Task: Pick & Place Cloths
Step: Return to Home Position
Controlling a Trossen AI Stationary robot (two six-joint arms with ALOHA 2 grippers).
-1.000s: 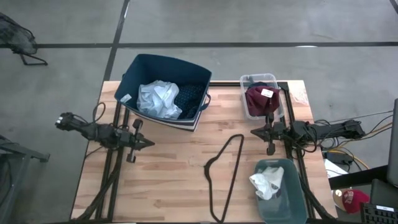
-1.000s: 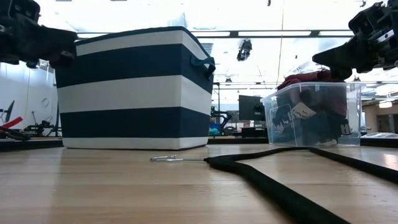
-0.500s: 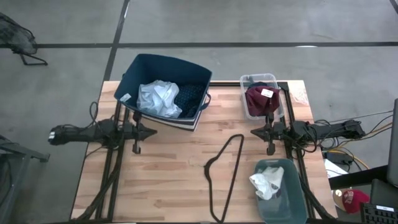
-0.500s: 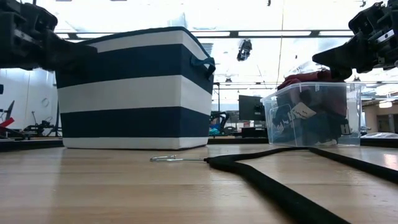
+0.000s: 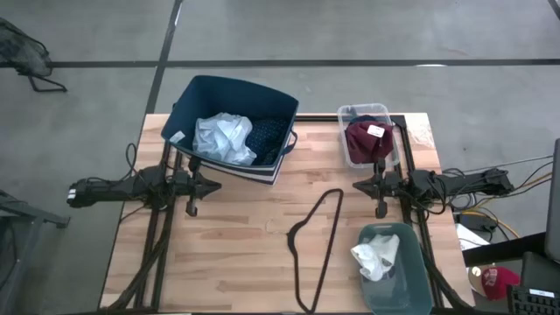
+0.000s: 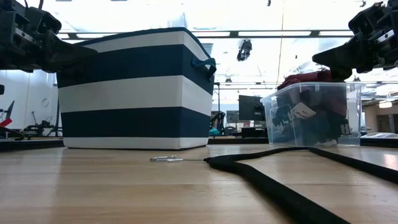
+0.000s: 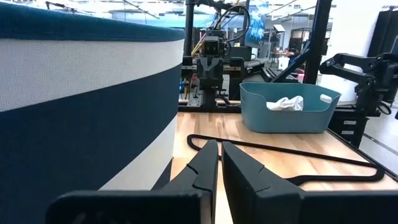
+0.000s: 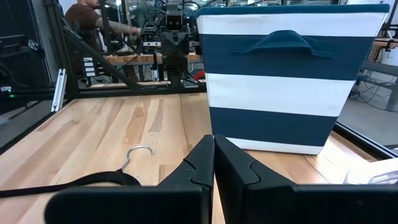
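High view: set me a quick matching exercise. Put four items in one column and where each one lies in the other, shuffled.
Items
1. pale blue shirt
2. maroon piece
3. white cloth
4. black hanger

Places
A. in the teal tub
B. flat on the bare table
C. in the navy bin
D. in the clear plastic box

Pairs: 1-C, 2-D, 3-A, 4-B
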